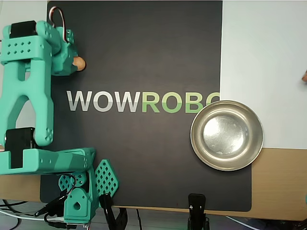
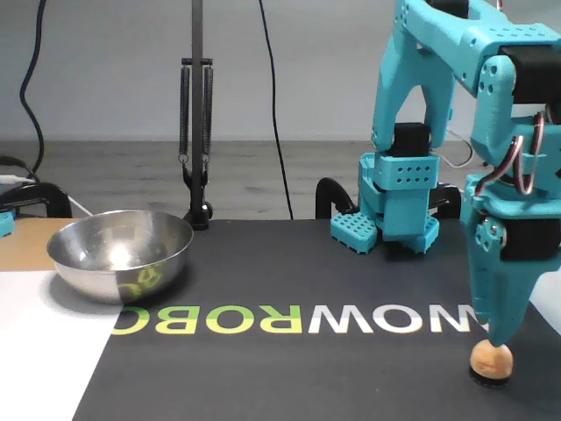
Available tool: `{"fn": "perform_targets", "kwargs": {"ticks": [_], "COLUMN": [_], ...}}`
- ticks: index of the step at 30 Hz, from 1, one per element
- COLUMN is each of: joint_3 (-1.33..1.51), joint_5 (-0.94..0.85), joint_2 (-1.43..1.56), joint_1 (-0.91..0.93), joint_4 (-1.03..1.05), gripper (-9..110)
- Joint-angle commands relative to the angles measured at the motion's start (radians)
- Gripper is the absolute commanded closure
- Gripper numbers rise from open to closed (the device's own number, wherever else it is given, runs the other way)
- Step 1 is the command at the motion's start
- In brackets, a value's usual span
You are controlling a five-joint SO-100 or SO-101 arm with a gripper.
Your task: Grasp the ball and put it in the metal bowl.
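1. My pincer [image 2: 496,340] points straight down with its tip right on top of the ball [image 2: 491,359] in the fixed view. Whether the fingers are spread, pressed together or already pinching, I cannot tell from either view.
2. The ball sits on a small dark ring on the black mat [image 1: 144,52], near the mat's far left corner in the overhead view, where only a sliver of ball [image 1: 80,63] peeks out beside my wrist.
3. The metal bowl [image 1: 227,135] stands well apart, across the WOWROBO lettering [image 1: 141,101], straddling the mat's right edge.
4. Risks, as I judge them: the ball is smooth and round, so a tip pressing on its crown instead of its sides could knock it off the ring and send it rolling. A shallow pinch could let it slip out on the long carry.
5. The bowl is shallow with a hard bottom, so a drop from too high could bounce the ball out.
6. The path over the mat looks open. The black clamps [image 1: 196,211] at the near bench edge and the lamp stand [image 2: 196,114] lie off my line.
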Motion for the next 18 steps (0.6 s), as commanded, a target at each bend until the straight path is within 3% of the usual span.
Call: {"fn": "perform_targets", "kwargs": {"ticks": [1, 4, 8, 18], "joint_3": [-0.002, -0.002, 0.011, 0.052], "joint_5": [-0.008, -0.008, -0.008, -0.006], "joint_2": [0.006, 0.006, 0.006, 0.006], "joint_1": [-0.008, -0.008, -0.008, -0.021], "joint_4": [0.003, 0.005, 0.003, -0.006], "gripper": [64, 63, 52, 52]}}
